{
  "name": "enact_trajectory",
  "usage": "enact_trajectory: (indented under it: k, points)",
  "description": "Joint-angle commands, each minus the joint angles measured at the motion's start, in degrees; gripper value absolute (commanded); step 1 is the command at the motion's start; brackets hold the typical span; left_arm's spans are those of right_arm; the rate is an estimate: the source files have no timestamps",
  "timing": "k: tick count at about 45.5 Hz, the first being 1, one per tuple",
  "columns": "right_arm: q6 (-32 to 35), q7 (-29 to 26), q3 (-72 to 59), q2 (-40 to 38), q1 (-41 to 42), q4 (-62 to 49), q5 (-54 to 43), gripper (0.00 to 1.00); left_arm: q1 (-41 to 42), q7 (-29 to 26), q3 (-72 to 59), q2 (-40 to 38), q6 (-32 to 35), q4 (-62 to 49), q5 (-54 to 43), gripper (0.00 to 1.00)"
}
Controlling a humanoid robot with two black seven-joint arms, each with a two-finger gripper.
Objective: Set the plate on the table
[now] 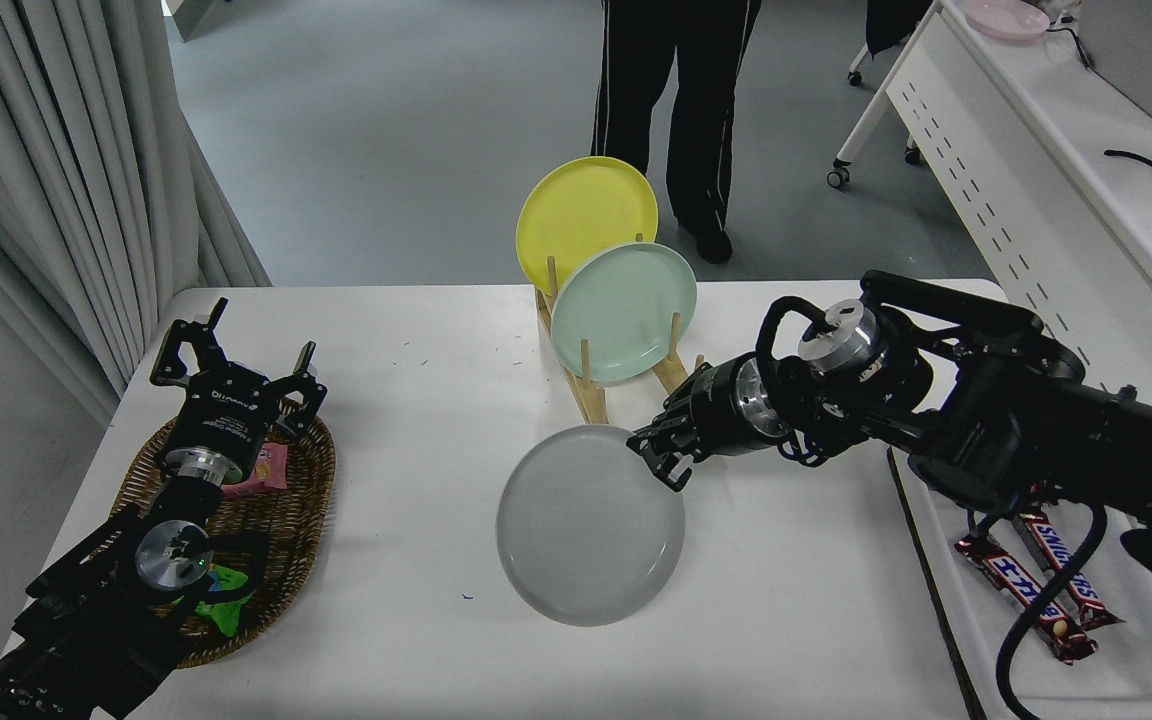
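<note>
Pinching the plate (586, 525) rim, right pincer (658, 455)

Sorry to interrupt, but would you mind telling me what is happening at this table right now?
The robot's right hand grips the light grey plate by its far right rim, low over the white table, in front of the wooden rack. Whether the plate already rests flat on the table is hard to tell. The mint green plate and yellow plate stand in the rack. The left hand is parked, open, over the wicker basket. A person stands beyond the table.
</note>
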Motion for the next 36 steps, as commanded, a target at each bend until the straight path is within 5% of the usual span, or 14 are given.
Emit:
enact_trajectory:
  k: [1, 36]
  points:
    - [-3.28, -0.19, 4.19, 1.49, -6.45, -1.80, 3.56, 0.00, 0.00, 0.00, 0.01, 0.00, 0.09, 0.01, -0.02, 1.00]
    - [-6.53, -0.19, 5.33, 2.80, -11.38, -7.69, -2.06, 0.00, 0.00, 0.00, 0.01, 0.00, 0.00, -0.08, -0.02, 1.00]
